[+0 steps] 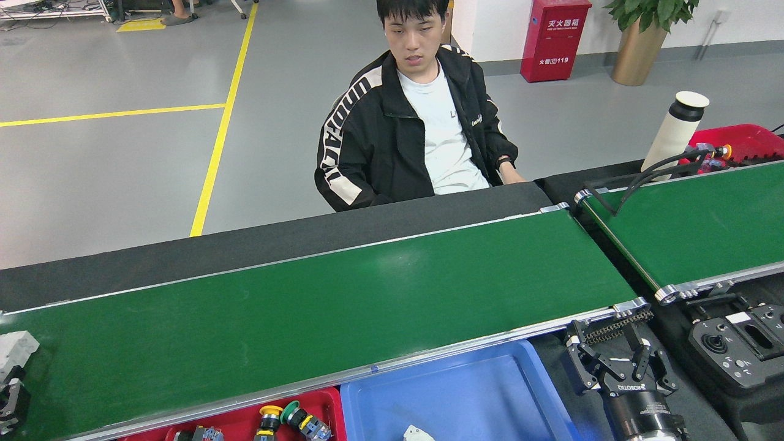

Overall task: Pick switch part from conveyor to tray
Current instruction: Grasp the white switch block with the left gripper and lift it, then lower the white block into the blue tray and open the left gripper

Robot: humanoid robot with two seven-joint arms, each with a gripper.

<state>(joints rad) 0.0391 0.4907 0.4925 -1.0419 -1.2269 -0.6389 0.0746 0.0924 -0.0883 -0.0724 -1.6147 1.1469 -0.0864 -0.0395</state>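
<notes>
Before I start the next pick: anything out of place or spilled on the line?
Nothing stands out. The conveyor lies bare except a grey part at its left end, by the left gripper.

Black linkage right gripper (pixel 615 358) — white lettering, silver-ringed cylindrical wrist.

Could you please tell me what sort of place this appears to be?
Probably a factory-style sorting workcell: a long green conveyor, a red tray of push-button switch parts, and yellow floor lines.
</notes>
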